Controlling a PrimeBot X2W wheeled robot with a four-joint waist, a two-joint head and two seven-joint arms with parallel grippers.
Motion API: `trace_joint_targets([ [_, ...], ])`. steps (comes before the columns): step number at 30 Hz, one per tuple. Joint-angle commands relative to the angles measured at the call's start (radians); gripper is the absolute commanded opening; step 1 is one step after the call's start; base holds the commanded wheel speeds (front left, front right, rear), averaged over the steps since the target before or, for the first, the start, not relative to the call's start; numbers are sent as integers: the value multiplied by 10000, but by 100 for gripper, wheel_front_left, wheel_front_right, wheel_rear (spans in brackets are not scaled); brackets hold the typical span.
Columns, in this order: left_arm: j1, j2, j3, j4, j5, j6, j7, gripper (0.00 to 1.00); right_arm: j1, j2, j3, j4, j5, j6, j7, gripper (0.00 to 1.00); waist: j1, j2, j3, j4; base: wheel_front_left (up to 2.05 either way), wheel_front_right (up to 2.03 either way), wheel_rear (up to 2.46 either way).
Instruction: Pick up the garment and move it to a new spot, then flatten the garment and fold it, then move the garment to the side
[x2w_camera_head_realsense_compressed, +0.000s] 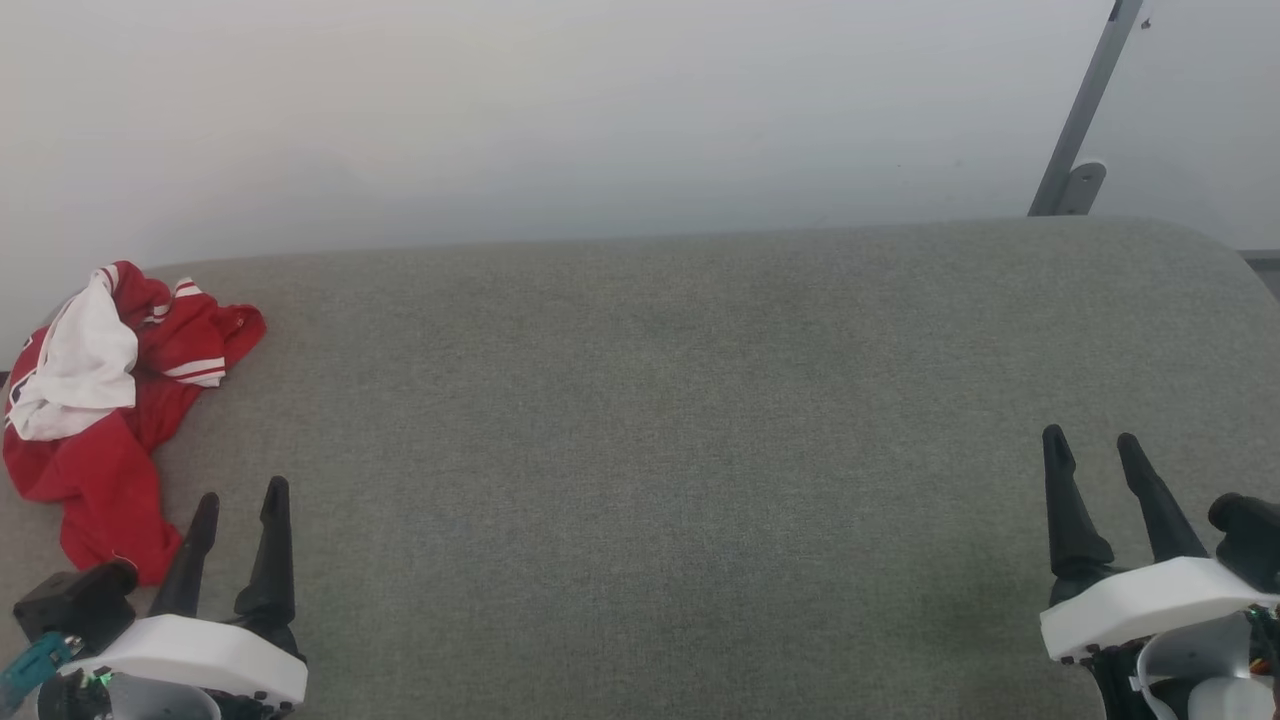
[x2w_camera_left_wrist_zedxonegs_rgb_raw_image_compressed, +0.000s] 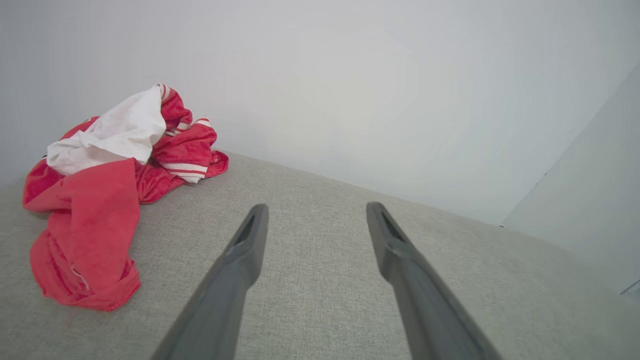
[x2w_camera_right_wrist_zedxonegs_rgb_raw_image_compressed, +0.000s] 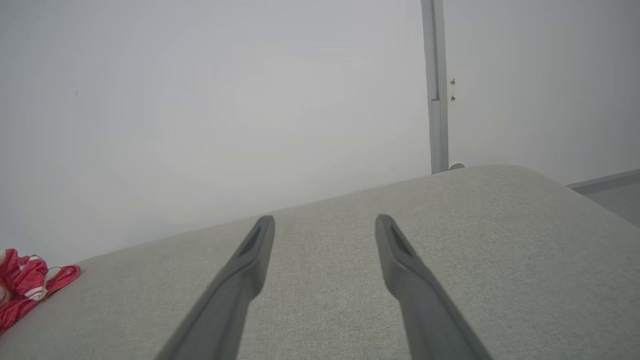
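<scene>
The garment (x2w_camera_head_realsense_compressed: 100, 440) lies crumpled in a heap at the far left of the grey cushioned surface (x2w_camera_head_realsense_compressed: 650, 450), red cloth with a white sleeve on top and striped trim showing. My left gripper (x2w_camera_head_realsense_compressed: 240, 495) stands open at the lower left, just right of the heap's lower end and apart from it. In the left wrist view the garment (x2w_camera_left_wrist_zedxonegs_rgb_raw_image_compressed: 100, 210) sits left of my open left gripper (x2w_camera_left_wrist_zedxonegs_rgb_raw_image_compressed: 316, 210). My right gripper (x2w_camera_head_realsense_compressed: 1090, 440) is open at the lower right with nothing between its fingers. The right wrist view shows the right gripper (x2w_camera_right_wrist_zedxonegs_rgb_raw_image_compressed: 325, 222) open and an edge of the garment (x2w_camera_right_wrist_zedxonegs_rgb_raw_image_compressed: 25, 290) far left.
A pale wall (x2w_camera_head_realsense_compressed: 600, 110) runs right behind the surface's back edge. A grey metal post (x2w_camera_head_realsense_compressed: 1085, 110) with a bracket leans at the back right corner. The surface rounds off at its right end.
</scene>
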Motion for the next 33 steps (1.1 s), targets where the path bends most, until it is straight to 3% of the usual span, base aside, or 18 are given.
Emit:
trace_joint_targets([
  [1, -12, 88, -13, -43, 275, -74, -103, 100, -2, 13, -6, -112, -249, 53, -101, 100, 0, -1, -6, -3, 0, 0, 0],
  [33, 67, 449, -232, -9, 2199, -207, -716, 100, 92, -218, 107, -328, -2597, 67, -598, 100, -1, -1, -141, -17, 0, 0, 0],
])
